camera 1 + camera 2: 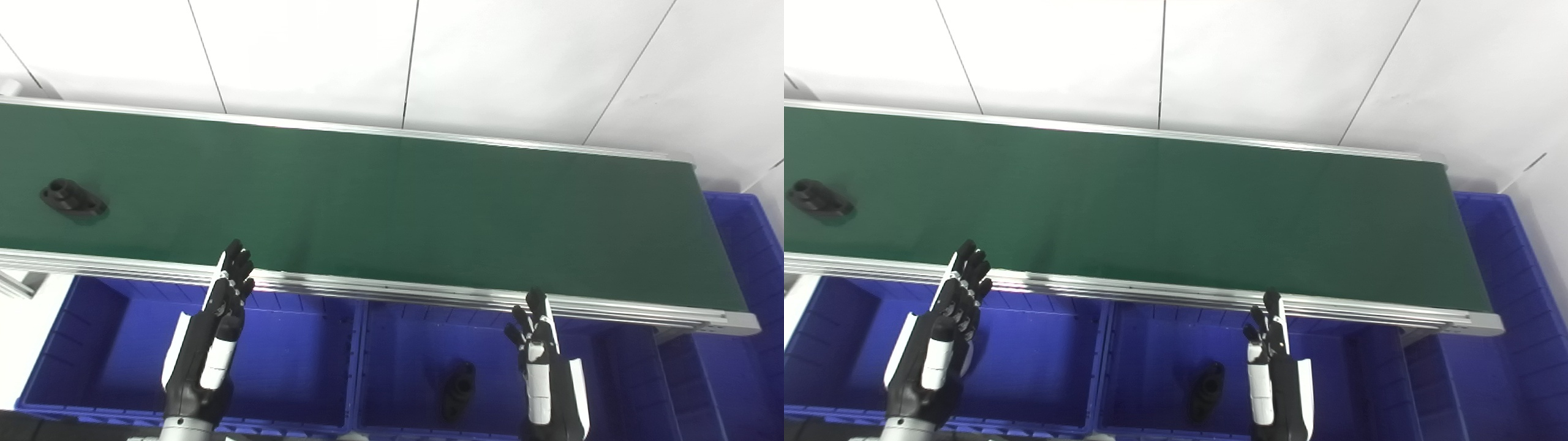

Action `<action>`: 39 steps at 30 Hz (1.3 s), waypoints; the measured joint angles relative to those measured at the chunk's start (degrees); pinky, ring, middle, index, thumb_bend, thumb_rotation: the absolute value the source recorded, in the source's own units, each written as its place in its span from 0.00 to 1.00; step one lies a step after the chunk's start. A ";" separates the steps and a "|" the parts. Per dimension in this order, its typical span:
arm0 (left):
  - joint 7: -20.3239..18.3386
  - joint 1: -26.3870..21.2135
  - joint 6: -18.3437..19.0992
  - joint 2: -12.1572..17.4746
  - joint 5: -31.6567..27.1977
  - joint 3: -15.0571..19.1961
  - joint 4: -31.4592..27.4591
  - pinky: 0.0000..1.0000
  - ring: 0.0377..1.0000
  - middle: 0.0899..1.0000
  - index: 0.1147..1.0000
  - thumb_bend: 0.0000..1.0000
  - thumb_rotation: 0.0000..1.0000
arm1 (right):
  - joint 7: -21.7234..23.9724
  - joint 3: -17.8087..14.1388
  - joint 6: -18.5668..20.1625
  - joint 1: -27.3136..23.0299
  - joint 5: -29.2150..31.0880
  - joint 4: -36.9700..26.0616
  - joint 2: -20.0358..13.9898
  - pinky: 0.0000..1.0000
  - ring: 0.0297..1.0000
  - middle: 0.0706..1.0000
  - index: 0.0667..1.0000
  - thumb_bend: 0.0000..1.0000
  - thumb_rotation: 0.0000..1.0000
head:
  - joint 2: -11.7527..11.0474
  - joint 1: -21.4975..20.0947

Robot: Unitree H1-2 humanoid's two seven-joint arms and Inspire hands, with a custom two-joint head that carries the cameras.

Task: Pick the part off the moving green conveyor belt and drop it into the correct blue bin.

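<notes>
A black part (73, 199) with a round boss and a flat flange lies on the green conveyor belt (392, 208) near its far left end. My left hand (214, 331) hovers open over the left blue bin (110, 343), its fingers reaching up to the belt's near rail, well right of the part. Over the middle blue bin (398, 343) my right hand (542, 361) is open too, fingers pointing upward. Both hands hold nothing. Another black part (459, 387) lies on the floor of the middle bin.
A third blue bin (750, 257) stands past the belt's right end. The belt's aluminium rail (429, 293) runs between my hands and the belt surface. White wall panels rise behind the conveyor.
</notes>
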 measured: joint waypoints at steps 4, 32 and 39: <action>0.00 -0.07 0.40 0.09 -0.06 -0.10 -0.08 1.00 1.00 1.00 1.00 0.70 0.89 | 0.00 0.01 0.00 -0.04 -0.02 -0.03 -0.01 0.92 0.97 1.00 1.00 0.80 1.00 | -0.09 0.09; 0.00 -0.19 0.39 -0.29 0.77 -1.59 -0.50 1.00 1.00 1.00 1.00 0.70 0.89 | 0.02 -0.66 0.00 -1.13 0.17 0.44 -1.16 0.91 0.97 1.00 1.00 0.80 1.00 | -0.62 2.29; 0.06 -0.19 0.39 -0.36 1.64 -2.26 -0.50 1.00 1.00 1.00 1.00 0.74 0.90 | 0.05 -0.66 0.00 -1.16 0.50 0.45 -1.72 0.90 0.97 1.00 1.00 0.79 1.00 | -0.79 2.81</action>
